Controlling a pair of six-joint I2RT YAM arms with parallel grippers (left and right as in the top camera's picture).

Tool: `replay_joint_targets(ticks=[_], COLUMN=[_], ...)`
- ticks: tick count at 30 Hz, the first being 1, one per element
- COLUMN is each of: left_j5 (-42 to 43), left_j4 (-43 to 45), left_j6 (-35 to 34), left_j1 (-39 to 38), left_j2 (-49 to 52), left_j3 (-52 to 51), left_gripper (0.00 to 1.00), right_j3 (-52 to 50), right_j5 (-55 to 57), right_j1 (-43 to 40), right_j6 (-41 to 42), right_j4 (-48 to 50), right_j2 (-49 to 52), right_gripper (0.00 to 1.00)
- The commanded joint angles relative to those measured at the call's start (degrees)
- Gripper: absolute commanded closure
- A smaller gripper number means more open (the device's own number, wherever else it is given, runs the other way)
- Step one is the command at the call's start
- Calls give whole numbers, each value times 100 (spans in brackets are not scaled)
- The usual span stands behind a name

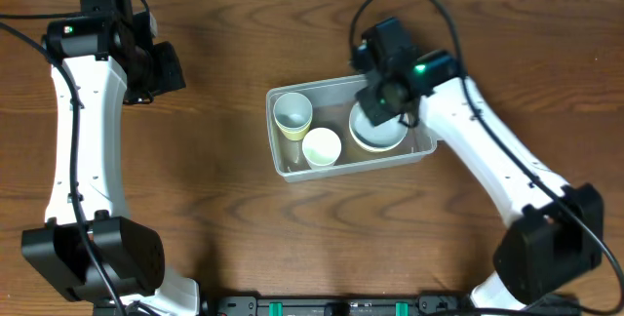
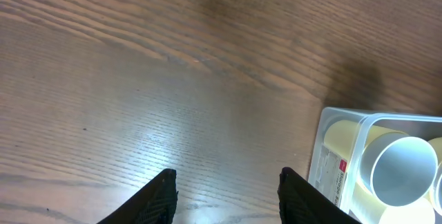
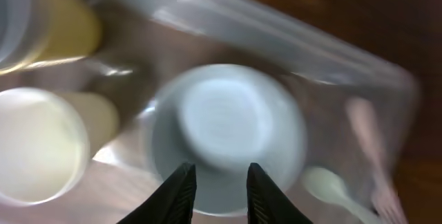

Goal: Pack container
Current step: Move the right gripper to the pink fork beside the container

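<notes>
The clear plastic container (image 1: 351, 167) sits at the table's middle. It holds a white cup (image 1: 292, 112), a pale yellow cup (image 1: 322, 147) and a white bowl (image 1: 378, 133). My right gripper (image 1: 386, 98) hovers over the bowl, open, with nothing between its fingers. In the blurred right wrist view the fingers (image 3: 218, 182) frame the bowl (image 3: 228, 124) inside the container (image 3: 276, 27). My left gripper (image 1: 161, 67) is open and empty over bare table at the far left. Its view shows its fingers (image 2: 228, 186) and the container's corner (image 2: 335, 155) with the white cup (image 2: 404, 169).
In the right wrist view a pale spoon (image 3: 331, 186) and a pink utensil (image 3: 369, 137) lie in the container beside the bowl. The yellow cups (image 3: 38, 144) are at the left. The wood table (image 1: 214, 179) surrounds the container.
</notes>
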Motion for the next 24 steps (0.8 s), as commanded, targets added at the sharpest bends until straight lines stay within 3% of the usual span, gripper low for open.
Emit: replay_joint_targets(ticks=[1,4,6,9,13,19,24], left_j5=[68,68,68,68,68,68,68], left_j4=[-24,-24,-24,-37,-39,-109,-122], left_j6=[-2,-2,-2,-4,-7,-4,-4], left_j1=[-7,-7,-7,-7,-7,-7,-7], left_j2=[-98,-98,-98,-98,-98,-98,-98], left_j3=[-20,-20,-20,-20,-20,-20,-20], left_gripper=[51,51,51,51,51,51,51], right_j3=[42,42,42,42,-7,-20,-22], right_j5=[997,1150,1073,704,-7,-212,-212], right_j1=[-522,-1180,-1639,-2317,-2916,-3139,-3139], right_j6=[682,870,881,647,-352,-1838,-1941], right_j4=[15,116,197,232,219,59,28], right_j2=[-732,-1248,-1493,-1622,-1342,-275,533], right_gripper=[66,38,32,31,26,22,20])
